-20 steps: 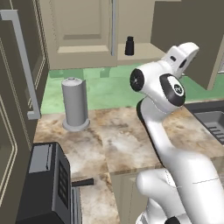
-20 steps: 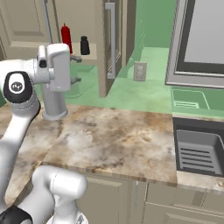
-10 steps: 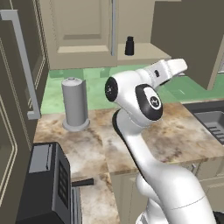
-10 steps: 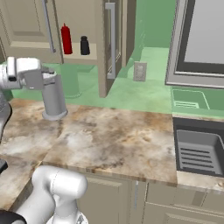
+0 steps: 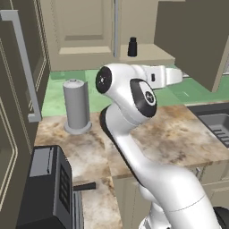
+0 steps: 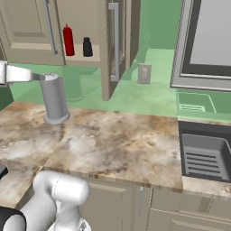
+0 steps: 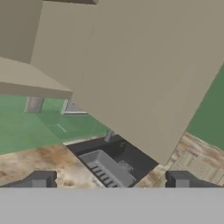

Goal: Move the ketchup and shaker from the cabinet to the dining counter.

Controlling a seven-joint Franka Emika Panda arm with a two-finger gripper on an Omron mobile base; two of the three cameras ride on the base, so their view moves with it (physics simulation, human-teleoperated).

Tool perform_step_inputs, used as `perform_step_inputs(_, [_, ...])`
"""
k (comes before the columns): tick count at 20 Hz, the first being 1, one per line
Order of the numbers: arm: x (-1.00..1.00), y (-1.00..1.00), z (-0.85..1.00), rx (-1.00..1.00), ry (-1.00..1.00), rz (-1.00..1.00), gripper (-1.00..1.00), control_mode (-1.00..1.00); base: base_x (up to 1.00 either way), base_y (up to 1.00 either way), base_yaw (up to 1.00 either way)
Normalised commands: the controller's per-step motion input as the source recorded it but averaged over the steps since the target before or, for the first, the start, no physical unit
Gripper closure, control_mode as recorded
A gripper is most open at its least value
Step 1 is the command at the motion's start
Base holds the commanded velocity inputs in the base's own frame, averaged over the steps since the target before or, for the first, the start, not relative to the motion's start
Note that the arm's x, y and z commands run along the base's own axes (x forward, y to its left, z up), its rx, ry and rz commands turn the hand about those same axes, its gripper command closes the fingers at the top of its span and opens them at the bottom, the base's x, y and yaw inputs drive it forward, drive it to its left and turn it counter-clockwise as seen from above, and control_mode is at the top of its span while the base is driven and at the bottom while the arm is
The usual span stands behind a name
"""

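The red ketchup (image 6: 68, 40) and the shorter black shaker (image 6: 87, 47) stand side by side on the lowest shelf of the open tan cabinet (image 6: 27, 27). In the left base view the shaker (image 5: 132, 47) shows on that shelf, while the ketchup is hidden. My white forearm (image 5: 161, 76) stretches rightward below the shelf, toward the open cabinet door (image 5: 192, 40). In the hand view my gripper (image 7: 109, 180) is open and holds nothing, looking past that door's beige panel (image 7: 144, 65) down at the sink. The dining counter is out of view.
A tall grey cylinder (image 5: 77, 106) stands on the marble worktop (image 6: 122, 144) left of the arm. A dark coffee machine sits at the near left. The sink (image 6: 205, 153) lies to the right, under a framed window (image 6: 207, 40). The open door (image 6: 115, 40) juts out with its bar handle.
The arm has swung its elbow leftward and its hand has dropped from beside the shelf to point right, under the open door. The jaws stay open. Bottles unmoved.
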Motion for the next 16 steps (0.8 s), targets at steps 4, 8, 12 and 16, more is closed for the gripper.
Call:
perform_step_inputs(4, [0.0,0.03,0.0,0.0,0.0,0.0,-1.0,-1.0,0.0,0.0,0.0])
perform_step_inputs(8, [0.08,0.0,-0.01,0.0,-0.01,0.02,-1.0,-1.0,0.0,0.0,0.0])
perform_step_inputs(12, [0.0,0.1,0.0,0.0,-0.16,0.02,-1.0,-1.0,0.0,0.0,0.0])
perform_step_inputs(16, [0.0,0.03,0.02,0.0,-0.18,0.04,-1.0,-1.0,0.0,0.0,0.0])
